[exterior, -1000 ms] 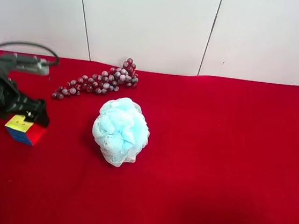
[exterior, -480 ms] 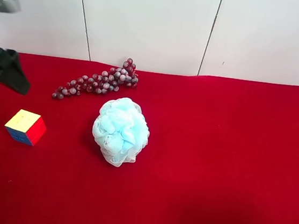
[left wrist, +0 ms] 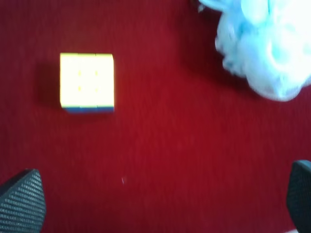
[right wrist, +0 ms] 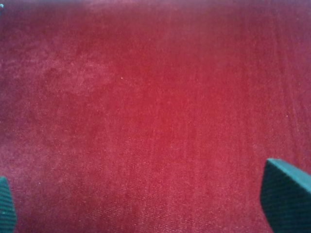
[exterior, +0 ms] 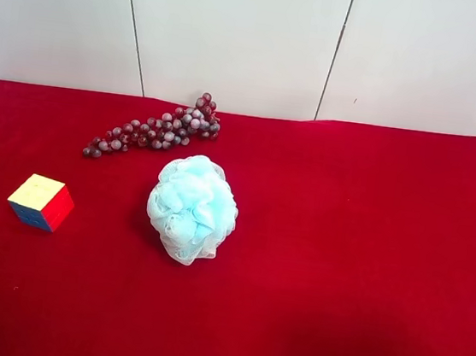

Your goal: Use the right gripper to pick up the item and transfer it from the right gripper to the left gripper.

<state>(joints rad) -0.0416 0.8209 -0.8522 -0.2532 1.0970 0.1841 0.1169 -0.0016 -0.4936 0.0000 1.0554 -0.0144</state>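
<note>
The item, a small puzzle cube (exterior: 40, 202) with a yellow top and red and blue sides, rests on the red cloth at the exterior high view's left. It lies free, with nothing touching it. The left wrist view looks down on its yellow face (left wrist: 86, 81) from above. My left gripper (left wrist: 160, 204) hangs open well above the cloth, with both fingertips (left wrist: 22, 201) apart from the cube. My right gripper (right wrist: 146, 204) is open too, over bare red cloth with nothing between its fingers. Neither gripper shows in the exterior high view, apart from a dark sliver at its left edge.
A light-blue mesh bath puff (exterior: 192, 209) sits near the middle of the red cloth (exterior: 342, 241), right of the cube; its edge (left wrist: 265, 46) also shows in the left wrist view. A bunch of dark red grapes (exterior: 153, 131) lies behind, near the white back wall.
The arm at the exterior high view's left stood over the cube, then rose and drew back out of the frame to the left. The cube stays where it was.
</note>
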